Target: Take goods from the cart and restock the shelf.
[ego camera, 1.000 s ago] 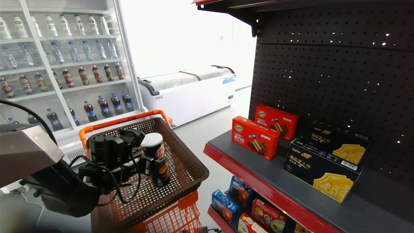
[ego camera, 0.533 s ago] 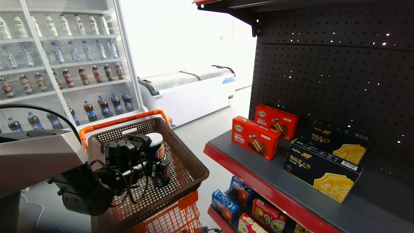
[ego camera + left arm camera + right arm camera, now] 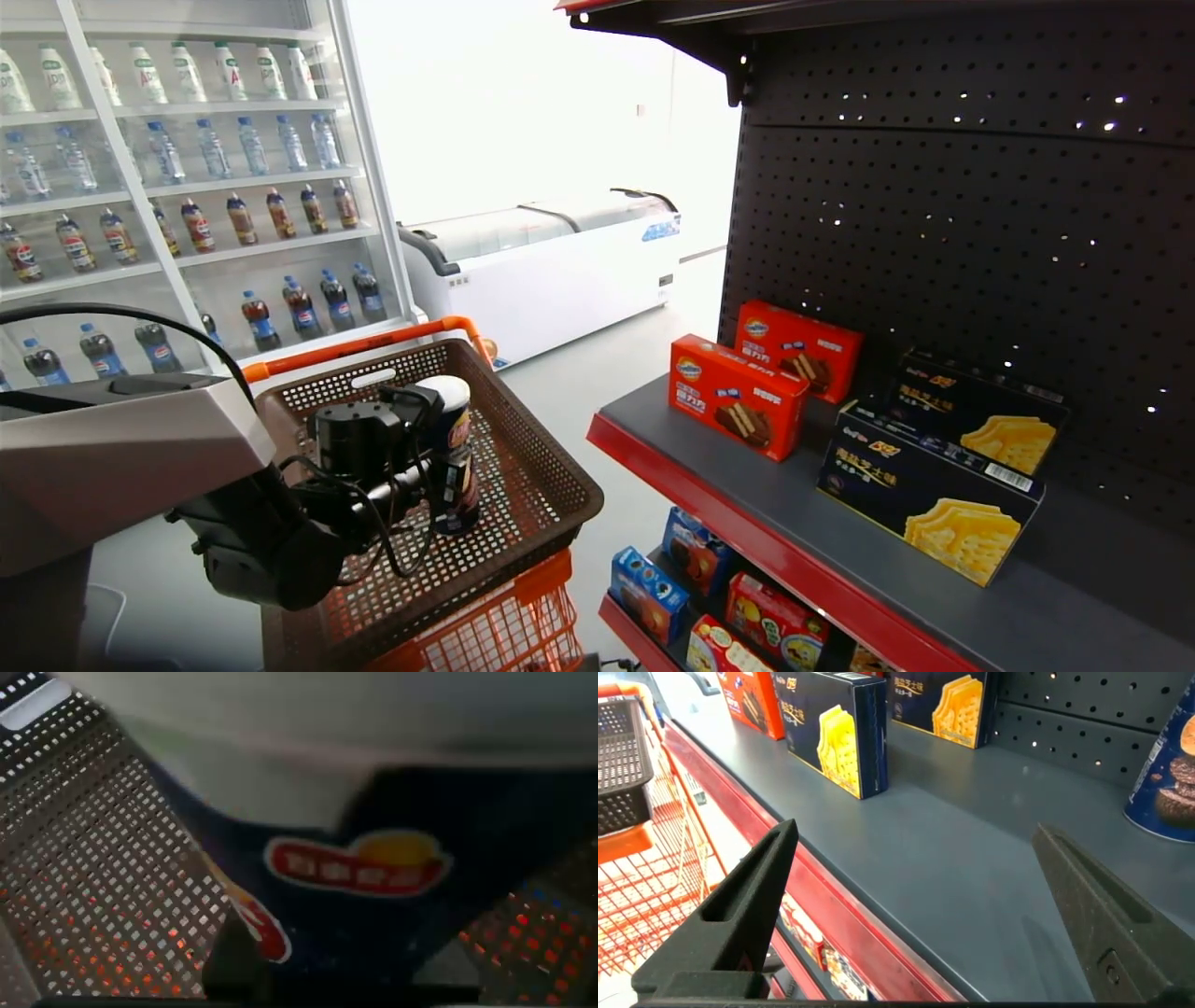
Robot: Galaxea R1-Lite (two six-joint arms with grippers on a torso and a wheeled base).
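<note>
A dark blue chips can [image 3: 456, 422] with a white lid stands upright over the brown basket [image 3: 560, 467] of the orange cart [image 3: 373, 343]. My left gripper [image 3: 448, 471] is closing on it from the near side. Whether the can rests on the basket floor is hidden. Close up, the can [image 3: 392, 868] shows a red and yellow logo above the basket mesh [image 3: 103, 887]. My right gripper [image 3: 915, 924] is open above the grey shelf [image 3: 971, 859], with nothing between its fingers.
On the shelf [image 3: 840, 551] stand two red boxes [image 3: 738, 397] and two dark blue biscuit boxes [image 3: 929, 499]. A blue tub [image 3: 1167, 793] stands by the pegboard. A lower shelf holds several boxes [image 3: 644, 588]. A drinks fridge [image 3: 187, 187] and a chest freezer [image 3: 551, 261] are behind the cart.
My left arm has swung right and farther over the basket, its gripper closing on the can. The wrist has turned, so more of the can is hidden behind the gripper.
</note>
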